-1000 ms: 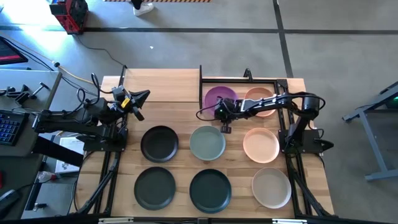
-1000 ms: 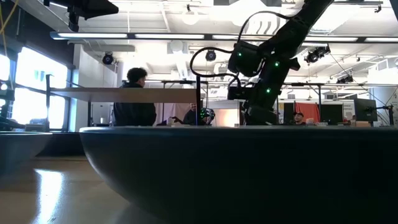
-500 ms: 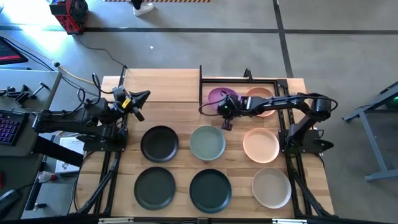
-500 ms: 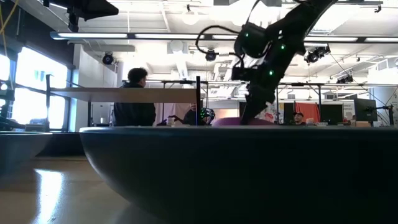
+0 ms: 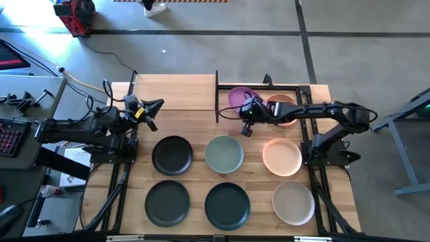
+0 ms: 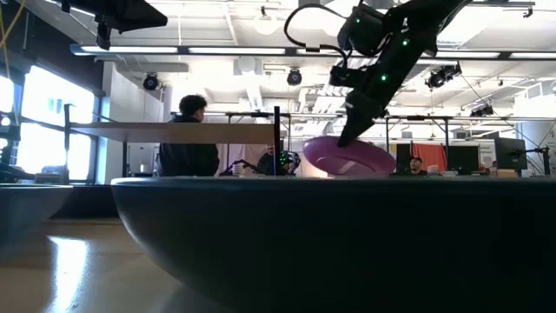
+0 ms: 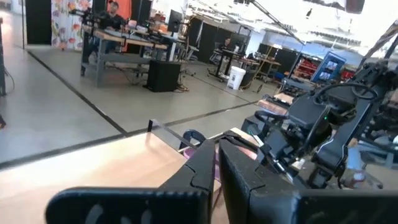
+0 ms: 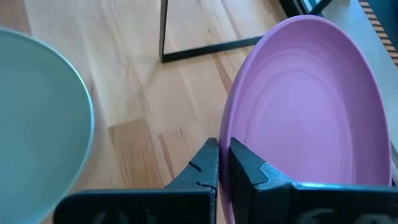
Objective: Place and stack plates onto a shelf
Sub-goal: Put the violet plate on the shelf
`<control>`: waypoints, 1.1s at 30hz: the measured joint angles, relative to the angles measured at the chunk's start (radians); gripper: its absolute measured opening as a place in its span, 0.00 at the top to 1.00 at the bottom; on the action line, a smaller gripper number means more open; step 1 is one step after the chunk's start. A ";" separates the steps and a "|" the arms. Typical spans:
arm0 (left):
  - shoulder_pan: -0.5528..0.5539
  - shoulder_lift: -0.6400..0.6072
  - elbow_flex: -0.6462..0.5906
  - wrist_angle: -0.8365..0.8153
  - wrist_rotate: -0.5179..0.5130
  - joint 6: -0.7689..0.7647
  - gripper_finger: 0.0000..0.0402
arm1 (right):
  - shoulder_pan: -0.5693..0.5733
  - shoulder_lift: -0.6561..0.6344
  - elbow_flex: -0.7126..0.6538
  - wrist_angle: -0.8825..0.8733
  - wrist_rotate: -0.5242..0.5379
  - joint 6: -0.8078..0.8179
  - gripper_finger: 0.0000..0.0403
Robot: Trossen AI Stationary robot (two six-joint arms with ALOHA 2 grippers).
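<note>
Wooden surface (image 5: 195, 101) fills the centre of the high view, with the shelf (image 5: 176, 101) a light panel on thin black posts at upper centre, seen edge-on in the low view at left-centre. Six plates sit in two rows below it on the surface: black (image 5: 172, 154), sage green (image 5: 224, 154), peach (image 5: 281, 156), then dark grey (image 5: 167, 202), another dark one (image 5: 227, 205), beige (image 5: 293, 202); one more peach plate (image 5: 281, 107) is at upper right inside the black frame. Right gripper (image 5: 246, 118) has the purple plate (image 5: 238, 97) lifted and tilted just right of the shelf, jaws pinching its rim only, clear in the right wrist view (image 8: 298, 118). Risks, as a judgement: the rim-edge pinch is thin, so the plate may rotate or slip out when swung; the tilted plate may clip the shelf's black post or edge if not raised enough; a tilted release could make it slide off the panel. Left gripper (image 5: 149, 107) waits at upper left by the shelf's left end, jaws pressed together on nothing.
</note>
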 joint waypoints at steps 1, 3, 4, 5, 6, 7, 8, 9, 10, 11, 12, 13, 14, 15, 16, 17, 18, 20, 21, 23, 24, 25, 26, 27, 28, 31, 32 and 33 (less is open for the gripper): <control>0.000 0.000 0.000 0.000 0.000 -0.006 0.94 | 0.000 -0.006 0.000 -0.007 0.000 0.000 1.00; 0.000 0.000 0.000 0.000 0.000 -0.008 0.92 | 0.000 -0.017 0.000 -0.019 0.000 0.001 1.00; 0.000 0.000 0.000 0.000 0.000 -0.015 0.90 | 0.000 -0.023 0.000 -0.027 0.001 0.000 1.00; 0.000 0.000 0.000 0.001 -0.002 -0.032 0.88 | 0.000 -0.028 0.000 -0.034 0.005 0.001 1.00; 0.000 0.000 0.000 0.001 -0.015 -0.060 0.86 | 0.000 -0.034 0.000 -0.040 0.014 0.001 1.00; 0.000 0.000 0.000 0.001 -0.029 -0.095 0.85 | 0.000 -0.040 0.000 -0.046 0.024 0.000 1.00; 0.000 0.000 0.000 0.001 -0.041 -0.134 0.83 | 0.000 -0.047 0.000 -0.052 0.035 0.001 1.00; 0.000 0.000 0.000 0.001 -0.045 -0.160 0.82 | 0.000 -0.055 0.000 -0.060 0.047 0.001 1.00; 0.000 0.000 0.000 0.006 -0.047 -0.169 0.81 | 0.000 -0.061 0.000 -0.063 0.057 0.000 1.00; 0.000 0.000 0.000 0.017 -0.047 -0.169 0.80 | 0.000 -0.068 0.000 -0.063 0.060 0.001 1.00; 0.000 0.000 0.000 0.036 -0.050 -0.164 0.80 | 0.000 -0.075 0.000 -0.065 0.061 -0.001 1.00; 0.000 0.002 0.000 0.064 -0.051 -0.154 0.80 | 0.000 -0.080 0.001 -0.057 0.064 -0.001 1.00; 0.000 0.007 0.000 0.097 -0.054 -0.134 0.80 | 0.000 -0.088 0.003 -0.060 0.067 -0.001 1.00; 0.000 0.012 0.000 0.135 -0.058 -0.108 0.80 | 0.000 -0.092 0.009 -0.071 0.076 -0.003 1.00; 0.000 0.019 0.000 0.179 -0.064 -0.082 0.80 | 0.000 -0.093 0.022 -0.076 0.086 -0.005 1.00; 0.000 0.023 0.000 0.217 -0.065 -0.057 0.80 | 0.000 -0.095 0.037 -0.085 0.094 -0.010 1.00; 0.000 0.026 0.000 0.254 -0.068 -0.035 0.81 | 0.000 -0.098 0.053 -0.099 0.106 -0.024 1.00; 0.000 0.033 0.000 0.321 -0.079 0.001 0.82 | 0.000 -0.099 0.095 -0.116 0.134 -0.058 1.00; 0.001 0.036 0.000 0.344 -0.088 0.017 0.82 | 0.000 -0.099 0.119 -0.128 0.146 -0.077 1.00; 0.001 0.039 0.000 0.373 -0.111 0.031 0.83 | 0.000 -0.099 0.170 -0.141 0.167 -0.115 1.00; 0.003 0.039 0.000 0.377 -0.126 0.031 0.84 | 0.000 -0.099 0.194 -0.141 0.179 -0.131 1.00; 0.006 0.039 0.000 0.377 -0.138 0.031 0.84 | 0.000 -0.099 0.217 -0.140 0.184 -0.147 1.00; 0.011 0.039 0.000 0.374 -0.146 0.030 0.84 | 0.000 -0.099 0.243 -0.142 0.188 -0.163 1.00; 0.017 0.038 0.000 0.373 -0.148 0.028 0.84 | -0.001 -0.099 0.268 -0.142 0.189 -0.180 1.00; 0.024 0.038 0.000 0.373 -0.148 0.024 0.84 | -0.001 -0.099 0.291 -0.141 0.190 -0.197 1.00; 0.042 0.039 0.012 0.364 -0.148 0.021 0.84 | -0.001 -0.099 0.354 -0.141 0.190 -0.246 1.00; 0.048 0.040 0.023 0.358 -0.145 0.022 0.84 | -0.001 -0.099 0.373 -0.141 0.193 -0.261 1.00; 0.055 0.040 0.036 0.345 -0.137 0.027 0.84 | -0.001 -0.099 0.393 -0.141 0.197 -0.278 1.00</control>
